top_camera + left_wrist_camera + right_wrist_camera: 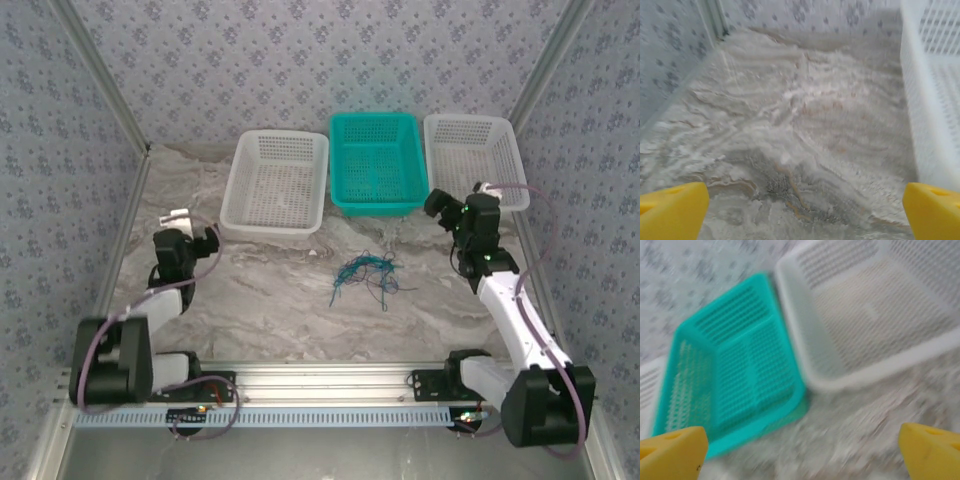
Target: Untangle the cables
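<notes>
The cables (362, 272) lie in a loose tangle of thin blue, teal and dark wires on the marble table top (270, 300), in front of the teal basket. My left gripper (196, 228) hovers at the left, well away from the tangle, open with nothing between its yellow fingertips (671, 212); over bare marble I see my left gripper (802, 215). My right gripper (452, 203) is raised at the right, beside the baskets and above-right of the cables. It is open and empty too, my right gripper (802, 455) with its yellow fingertips (932, 450) wide apart.
Three baskets stand in a row at the back: a white basket (232, 190), a teal basket (340, 175) and another white basket (432, 150). The left basket's wall (935, 125) is close on my left gripper's right. The teal basket (690, 390) and the right white basket (805, 355) lie ahead of my right gripper. Patterned walls enclose the table.
</notes>
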